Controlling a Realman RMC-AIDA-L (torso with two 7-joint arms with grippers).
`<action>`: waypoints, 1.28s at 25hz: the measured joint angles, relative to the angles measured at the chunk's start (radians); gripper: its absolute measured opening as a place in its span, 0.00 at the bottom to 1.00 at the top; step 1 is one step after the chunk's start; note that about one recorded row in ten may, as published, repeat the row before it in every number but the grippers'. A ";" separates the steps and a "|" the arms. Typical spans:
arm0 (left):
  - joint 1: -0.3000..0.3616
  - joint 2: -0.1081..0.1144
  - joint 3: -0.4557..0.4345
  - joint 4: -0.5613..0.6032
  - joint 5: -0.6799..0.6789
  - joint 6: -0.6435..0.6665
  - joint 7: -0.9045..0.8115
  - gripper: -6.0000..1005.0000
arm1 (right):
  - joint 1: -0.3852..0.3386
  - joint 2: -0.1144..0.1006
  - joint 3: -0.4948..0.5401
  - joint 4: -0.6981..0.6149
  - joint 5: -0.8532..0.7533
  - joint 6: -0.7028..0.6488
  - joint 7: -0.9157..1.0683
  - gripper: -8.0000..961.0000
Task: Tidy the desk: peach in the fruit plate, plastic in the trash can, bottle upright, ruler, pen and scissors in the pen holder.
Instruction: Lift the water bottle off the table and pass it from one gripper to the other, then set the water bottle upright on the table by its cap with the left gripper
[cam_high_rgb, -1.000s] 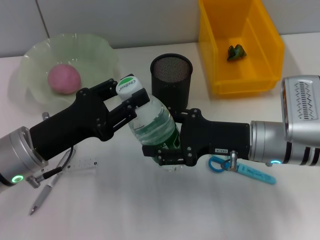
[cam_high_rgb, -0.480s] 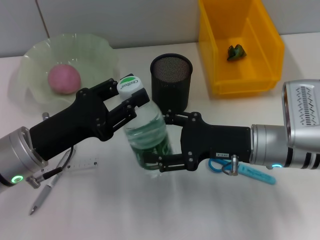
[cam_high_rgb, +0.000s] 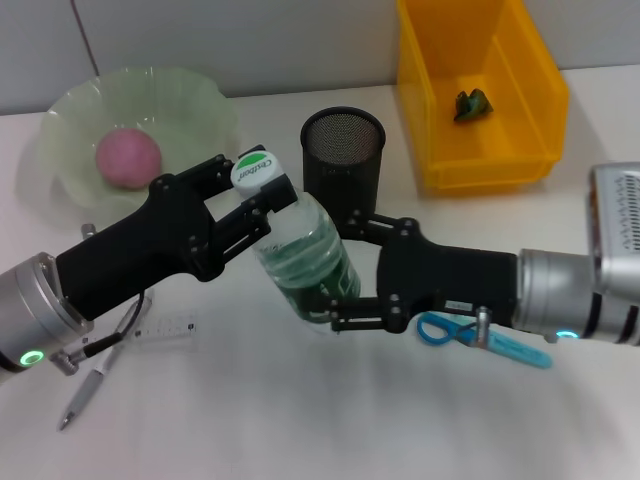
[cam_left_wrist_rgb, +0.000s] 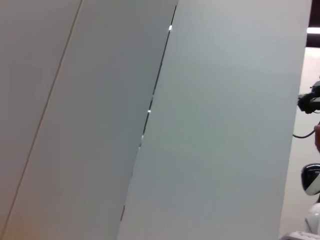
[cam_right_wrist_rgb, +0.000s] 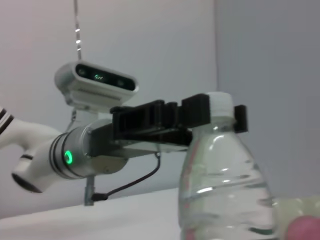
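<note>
A clear water bottle with a white cap leans slightly near the table's middle. My left gripper is shut on its neck just under the cap. My right gripper is open, one finger on each side of the bottle's lower body, not pressing it. In the right wrist view the bottle shows close up with the left gripper at its cap. The peach lies in the green fruit plate. The black mesh pen holder stands behind the bottle. I cannot tell if the bottle's base touches the table.
The yellow bin at the back right holds a green plastic scrap. Blue scissors lie under my right arm. A clear ruler and a pen lie at the front left. The left wrist view shows mostly wall panels.
My right gripper has stayed open and moved slightly to the right. My left gripper keeps its hold at the cap, and the bottle has swung a little.
</note>
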 joint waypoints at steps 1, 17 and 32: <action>0.000 0.001 -0.004 0.000 0.000 -0.005 0.007 0.45 | 0.000 0.000 0.000 0.000 0.000 0.000 0.000 0.88; 0.005 0.010 -0.100 0.011 0.001 -0.109 0.100 0.46 | -0.156 -0.004 0.073 -0.050 0.020 -0.035 -0.001 0.87; 0.022 0.022 -0.205 0.011 0.005 -0.156 0.176 0.46 | -0.166 -0.004 0.074 -0.047 0.020 -0.027 -0.001 0.86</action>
